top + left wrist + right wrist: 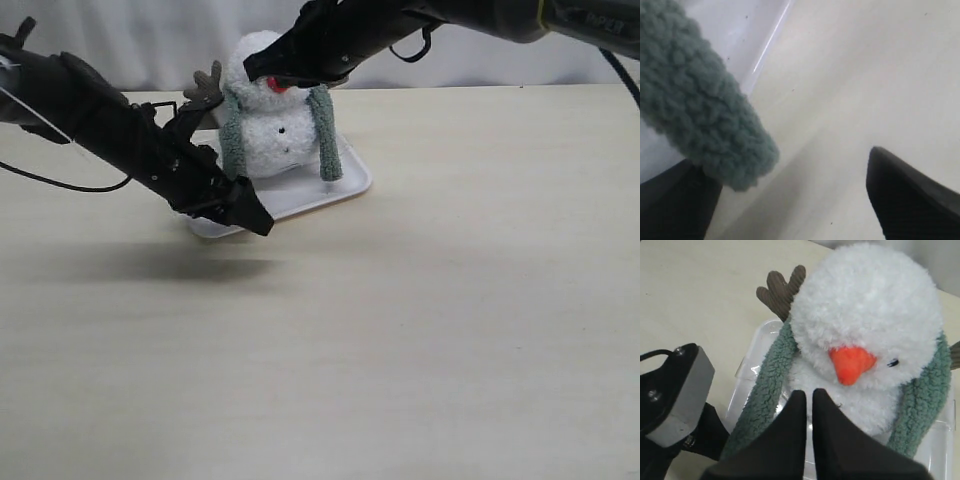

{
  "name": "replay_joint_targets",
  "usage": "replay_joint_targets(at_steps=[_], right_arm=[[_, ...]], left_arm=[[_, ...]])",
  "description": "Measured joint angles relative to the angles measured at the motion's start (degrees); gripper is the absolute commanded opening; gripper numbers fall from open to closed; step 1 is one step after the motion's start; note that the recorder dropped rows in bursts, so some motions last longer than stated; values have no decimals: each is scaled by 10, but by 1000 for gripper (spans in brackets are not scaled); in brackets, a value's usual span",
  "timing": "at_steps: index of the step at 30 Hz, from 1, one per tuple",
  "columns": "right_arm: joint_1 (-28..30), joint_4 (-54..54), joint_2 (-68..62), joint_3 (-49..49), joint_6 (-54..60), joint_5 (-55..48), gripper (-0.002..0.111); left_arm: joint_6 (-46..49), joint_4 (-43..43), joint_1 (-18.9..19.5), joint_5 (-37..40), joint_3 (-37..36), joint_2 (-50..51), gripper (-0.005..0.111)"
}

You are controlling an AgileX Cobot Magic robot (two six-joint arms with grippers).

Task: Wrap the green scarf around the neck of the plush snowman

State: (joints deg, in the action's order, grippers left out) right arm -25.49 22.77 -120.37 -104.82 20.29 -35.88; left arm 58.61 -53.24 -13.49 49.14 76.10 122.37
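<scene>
The plush snowman sits upright on a white tray. The green scarf lies around the back of its neck, and both ends hang down its front. My left gripper is open at the tray's front left corner. In the left wrist view the scarf's rounded end lies loose against one finger, and the left gripper holds nothing. My right gripper is shut and empty, its tips just in front of the snowman's chest, below the orange nose. In the exterior view the right gripper covers part of the face.
The tray stands at the back of a pale wooden table, near a white backdrop. A brown twig arm sticks out on the snowman's left in the exterior view. My left arm's gripper body shows beside the tray in the right wrist view.
</scene>
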Motion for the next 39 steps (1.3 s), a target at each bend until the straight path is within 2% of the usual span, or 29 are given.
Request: replay_joint_targets(at_steps=[4, 10, 11, 13, 14, 16, 17, 19, 23, 24, 26, 30, 39], right_arm=[[0, -3, 20, 0, 0, -8, 4], [0, -20, 31, 0, -1, -30, 4], [0, -20, 31, 0, -1, -31, 4], [0, -21, 35, 3, 0, -31, 4], [0, -21, 39, 7, 1, -28, 4], [0, -23, 61, 34, 4, -6, 4], [0, -23, 73, 48, 6, 6, 4], [0, -25, 118, 94, 11, 42, 4], [0, -25, 188, 165, 13, 86, 4], [0, -25, 221, 204, 14, 107, 4], [0, -25, 271, 254, 14, 134, 4], [0, -25, 343, 313, 14, 154, 4], [0, -23, 502, 415, 14, 171, 4]], left_arm=[[-76, 83, 0, 0, 0, -1, 73], [-106, 103, 0, 17, -11, -59, 73], [-106, 105, 0, -2, -26, -80, 72], [-106, 108, 0, -59, -55, -120, 64], [-106, 108, 0, -85, -68, -135, 54], [-106, 108, 0, -166, -111, -181, 43], [-104, 108, 0, -193, -128, -201, 33], [-96, 108, 0, -263, -176, -268, 24], [-90, 101, 0, -354, -252, -361, 14], [-90, 96, 0, -401, -297, -405, 14], [-91, 95, 1, -441, -354, -481, 14], [-91, 79, 1, -431, -394, -589, 14], [-108, 21, 1, -342, -401, -816, 14]])
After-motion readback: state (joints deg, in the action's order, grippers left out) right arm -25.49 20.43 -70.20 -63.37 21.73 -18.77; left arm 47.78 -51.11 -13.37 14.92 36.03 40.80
